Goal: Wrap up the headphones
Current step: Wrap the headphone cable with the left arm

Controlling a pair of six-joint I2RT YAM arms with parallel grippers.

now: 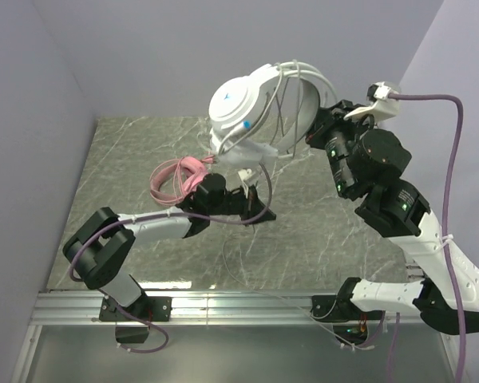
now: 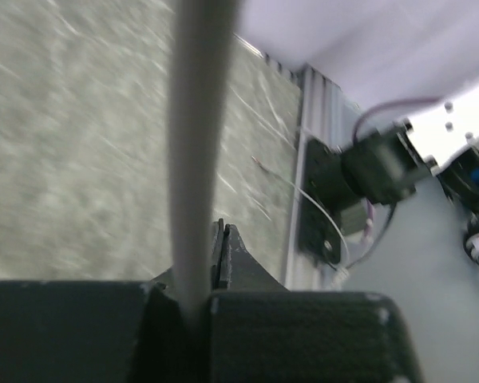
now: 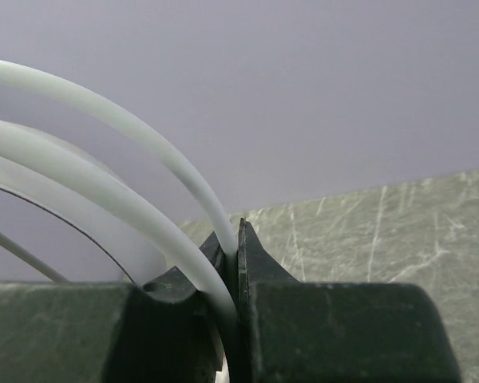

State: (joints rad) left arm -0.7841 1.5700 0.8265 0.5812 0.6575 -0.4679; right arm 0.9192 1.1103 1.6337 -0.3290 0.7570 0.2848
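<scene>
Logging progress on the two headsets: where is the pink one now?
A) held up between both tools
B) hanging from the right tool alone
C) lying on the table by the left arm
C: the pink headphones lie on the marble table beside the left arm, while the white headphones are the raised pair.

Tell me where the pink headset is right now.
Top view: the pink headset lies on the table, left of centre, just beyond the left arm and below-left of the raised white headset.
</scene>
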